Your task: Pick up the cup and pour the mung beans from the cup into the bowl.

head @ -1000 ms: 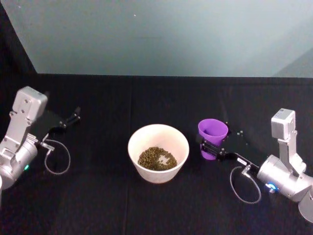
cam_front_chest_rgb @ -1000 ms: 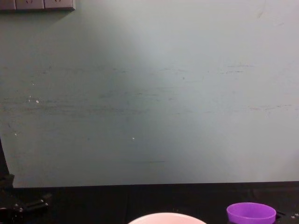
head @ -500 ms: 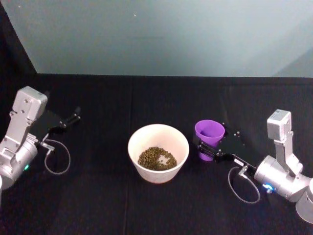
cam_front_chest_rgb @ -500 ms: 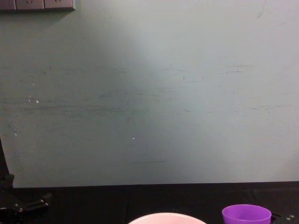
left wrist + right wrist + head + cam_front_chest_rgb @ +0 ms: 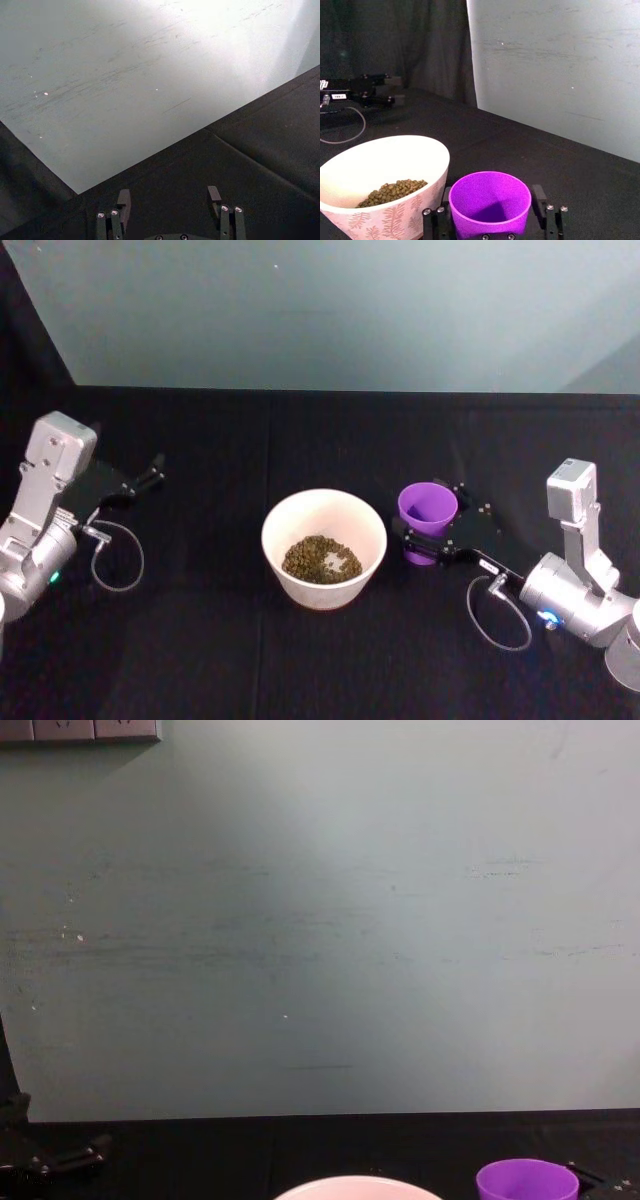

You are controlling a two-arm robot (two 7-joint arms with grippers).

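Standing upright, the cup (image 5: 428,512) opens upward.

Over the last second we moved our right end effector (image 5: 432,543), gripping the cup (image 5: 427,521), a little left toward the bowl (image 5: 324,549); the cup now stands closer beside it.

Chest view: the lower edge cuts off the bowl (image 5: 357,1188) and the cup (image 5: 527,1181), leaving 2 rims visible. Right wrist view: the right gripper (image 5: 490,220) hides the cup's lower wall, and the base lies past the edge; whether the cup rests on the table (image 5: 600,190) cannot be told. The bowl's foot is cropped there. Head view: the bowl's near wall hides part of the mung beans (image 5: 320,560).
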